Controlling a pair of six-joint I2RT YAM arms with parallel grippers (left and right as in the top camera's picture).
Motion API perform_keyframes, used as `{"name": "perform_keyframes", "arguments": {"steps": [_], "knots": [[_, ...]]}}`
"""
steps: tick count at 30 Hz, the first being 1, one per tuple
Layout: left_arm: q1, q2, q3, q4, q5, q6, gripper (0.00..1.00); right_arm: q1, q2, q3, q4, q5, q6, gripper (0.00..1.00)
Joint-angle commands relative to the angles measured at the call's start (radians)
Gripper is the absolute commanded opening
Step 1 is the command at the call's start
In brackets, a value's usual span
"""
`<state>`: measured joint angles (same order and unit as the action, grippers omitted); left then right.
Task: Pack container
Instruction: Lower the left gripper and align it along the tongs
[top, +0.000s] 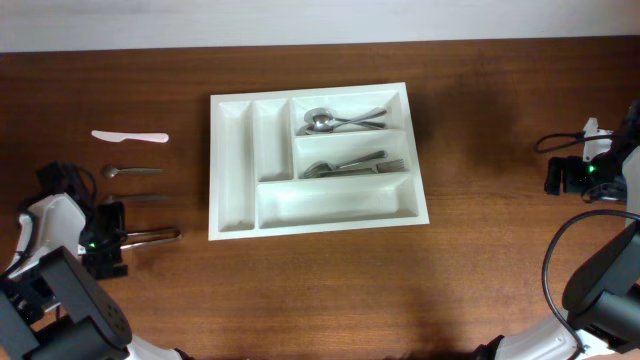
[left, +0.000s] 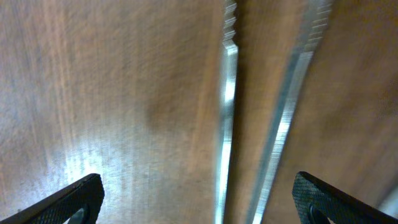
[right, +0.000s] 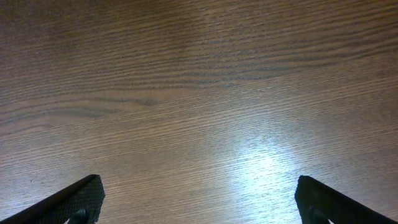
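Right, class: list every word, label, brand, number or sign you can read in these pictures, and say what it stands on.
None: no readable text shows on the white tray, the cutlery inside it, the loose cutlery or the table.

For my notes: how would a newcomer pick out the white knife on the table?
Start at the white cutlery tray mid-table. Left of it, loose pieces lie in a column; the white knife is the one at the far end, just beyond a metal spoon. It alone is white; the others look metal.
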<state>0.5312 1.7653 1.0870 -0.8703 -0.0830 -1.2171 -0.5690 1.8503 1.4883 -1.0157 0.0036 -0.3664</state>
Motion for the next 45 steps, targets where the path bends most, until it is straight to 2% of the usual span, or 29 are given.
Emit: {"name": "perform_keyframes", "arguments": {"steps": [1, 15, 45], "knots": [[0.000, -0.009, -0.015, 0.004, -0.019, -0.028, 0.99, -0.001, -0.011, 0.001, 0.003, 0.008, 0.008, 0.99], [0.000, -0.003, -0.019, 0.084, -0.019, -0.002, 0.99, -0.001, -0.011, 0.001, 0.003, 0.008, 0.008, 0.99], [0.000, 0.064, -0.019, 0.067, -0.031, -0.069, 0.99, -0.001, -0.011, 0.001, 0.003, 0.008, 0.008, 0.99]]}}
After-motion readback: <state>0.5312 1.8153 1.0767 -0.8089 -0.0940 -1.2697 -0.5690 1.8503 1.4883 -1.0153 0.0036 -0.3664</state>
